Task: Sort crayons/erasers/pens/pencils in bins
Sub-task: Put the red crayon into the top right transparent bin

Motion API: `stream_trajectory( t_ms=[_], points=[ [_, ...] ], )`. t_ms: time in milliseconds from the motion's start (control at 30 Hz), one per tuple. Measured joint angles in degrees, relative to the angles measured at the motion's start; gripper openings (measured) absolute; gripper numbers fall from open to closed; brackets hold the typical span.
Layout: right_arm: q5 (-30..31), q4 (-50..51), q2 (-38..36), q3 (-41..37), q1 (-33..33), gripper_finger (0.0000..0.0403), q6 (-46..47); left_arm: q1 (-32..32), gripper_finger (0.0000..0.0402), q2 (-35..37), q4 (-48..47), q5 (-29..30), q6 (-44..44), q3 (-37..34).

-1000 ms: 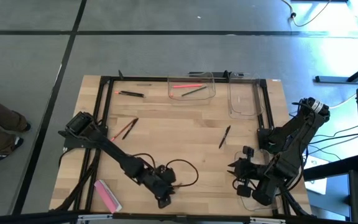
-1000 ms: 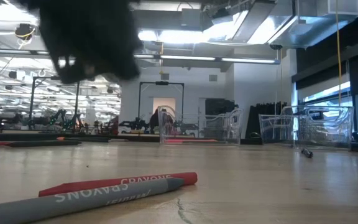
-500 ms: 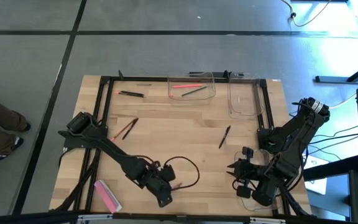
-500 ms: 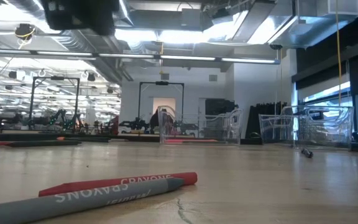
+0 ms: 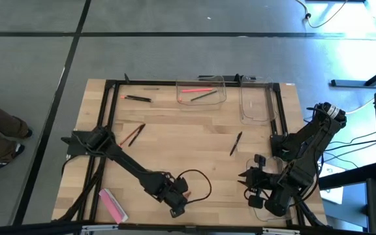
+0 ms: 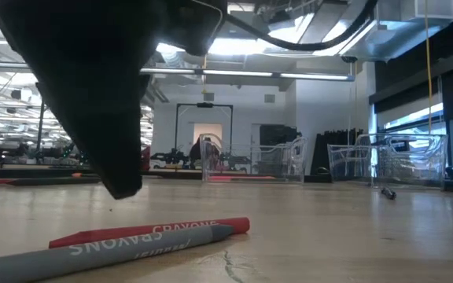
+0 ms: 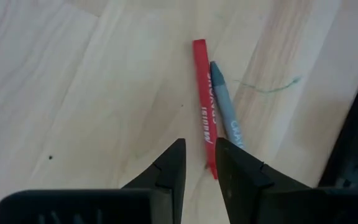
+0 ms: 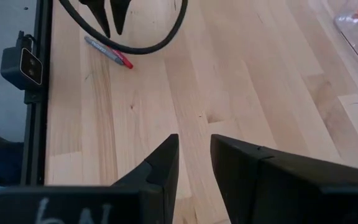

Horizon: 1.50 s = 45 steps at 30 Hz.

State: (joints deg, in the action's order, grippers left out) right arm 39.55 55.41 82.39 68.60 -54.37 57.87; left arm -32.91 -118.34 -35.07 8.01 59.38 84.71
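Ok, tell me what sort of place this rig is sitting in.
Probably a large open robotics lab or workshop: exposed ceiling ducts and strip lights overhead, more dark rigs standing on benches in the background, and a bare grey floor around the wooden table.

- red crayon [image 7: 202, 99] and grey crayon [image 7: 225, 106] lie flat, touching side by side
- pink eraser [image 5: 113, 205] lies flat at the tabletop's near-left corner
- two clear bins [image 5: 201, 92] stand along the far edge

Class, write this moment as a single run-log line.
left gripper: open above red crayon, beside grey crayon | right gripper: open, empty, waiting | eraser: table edge
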Motion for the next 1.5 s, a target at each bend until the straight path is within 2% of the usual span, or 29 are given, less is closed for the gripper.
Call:
stream_trajectory(
  t_ms=[400,1067,1500],
  points=[
    [0.0,0.07,0.0,-0.02,0.0,0.0095,-0.09,-0.59,0.008,-0.82,3.4,3.45,-2.97,0.04],
    [-0.04,0.15,0.0,-0.02,-0.02,0.0095,-0.11,-0.66,0.008,-3.11,3.56,3.26,-2.93,0.04],
    [-0.07,0.12,0.0,-0.02,0.0,0.0095,-1.18,-0.74,0.008,-3.18,-0.31,6.16,-7.61,0.11]
  ],
)
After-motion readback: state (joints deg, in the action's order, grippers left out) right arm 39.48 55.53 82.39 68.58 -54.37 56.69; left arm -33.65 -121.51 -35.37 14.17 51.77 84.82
